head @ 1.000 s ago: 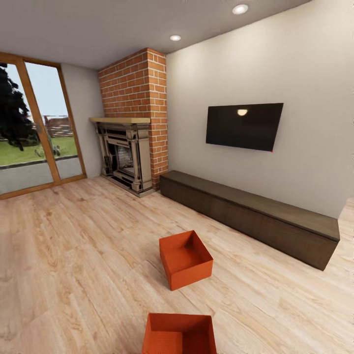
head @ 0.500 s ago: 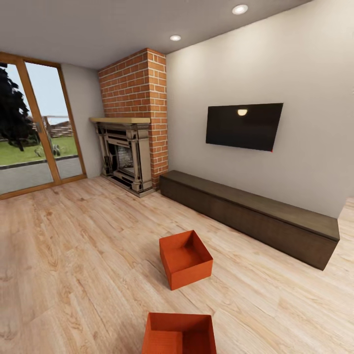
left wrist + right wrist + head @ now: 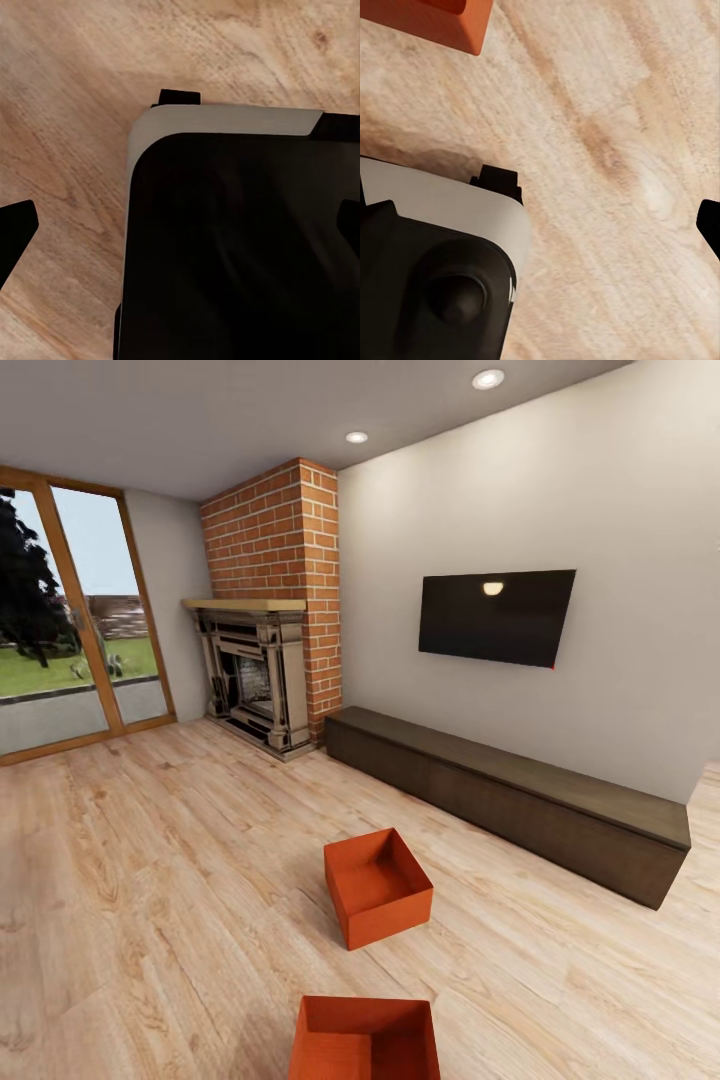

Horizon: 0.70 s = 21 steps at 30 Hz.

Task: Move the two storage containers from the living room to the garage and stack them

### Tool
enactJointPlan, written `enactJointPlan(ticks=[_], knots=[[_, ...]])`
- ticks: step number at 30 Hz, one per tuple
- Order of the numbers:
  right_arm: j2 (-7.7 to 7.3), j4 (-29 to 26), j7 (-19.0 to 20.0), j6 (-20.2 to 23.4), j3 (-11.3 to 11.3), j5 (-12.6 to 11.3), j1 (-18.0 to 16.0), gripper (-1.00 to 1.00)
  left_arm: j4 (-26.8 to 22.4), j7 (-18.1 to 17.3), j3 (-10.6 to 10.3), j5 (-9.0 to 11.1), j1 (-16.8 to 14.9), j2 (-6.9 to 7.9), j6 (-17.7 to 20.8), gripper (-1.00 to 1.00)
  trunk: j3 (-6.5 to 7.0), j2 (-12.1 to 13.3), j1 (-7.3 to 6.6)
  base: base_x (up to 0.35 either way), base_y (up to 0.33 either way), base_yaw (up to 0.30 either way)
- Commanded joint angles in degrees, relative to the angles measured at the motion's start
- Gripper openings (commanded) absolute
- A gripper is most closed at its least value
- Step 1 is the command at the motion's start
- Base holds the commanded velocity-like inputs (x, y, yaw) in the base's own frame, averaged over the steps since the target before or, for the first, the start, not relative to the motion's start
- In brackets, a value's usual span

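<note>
Storage containers, two: orange-red, thin-walled, lidless boxes on light wood plank floor (image 3: pixel 150 880). Far container (image 3: pixel 378 887) sits mid-room before long dark cabinet (image 3: pixel 510 800); near container (image 3: pixel 365 1040) at lower frame edge, apart. Brick fireplace (image 3: pixel 270 610), glossy black TV (image 3: pixel 497 616) to its right. Pincer state: open and empty, both arms.

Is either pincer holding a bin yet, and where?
Nothing is held. Both bins, the far one and the near one, sit on the wood floor, untouched.
</note>
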Motion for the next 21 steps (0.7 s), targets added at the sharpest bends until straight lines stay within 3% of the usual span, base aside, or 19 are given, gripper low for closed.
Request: enactJointPlan(ticks=[1, 21], knots=[[0.04, 0.2, 0.0, -0.3, 0.5, -0.5, -0.1, 1.00, 0.0, 0.0, 0.1, 0.5, 0.0, 0.00, 0.0, 1.00, -0.06, 0.0, 0.00, 0.000, 0.000, 0.000], [0.08, 0.1, -0.3, -0.6, 0.6, 0.0, -0.1, 1.00, -0.5, 0.2, 0.2, 0.4, 0.0, -0.08, 0.4, 1.00, -0.06, 0.0, 0.00, 0.000, 0.000, 0.000]])
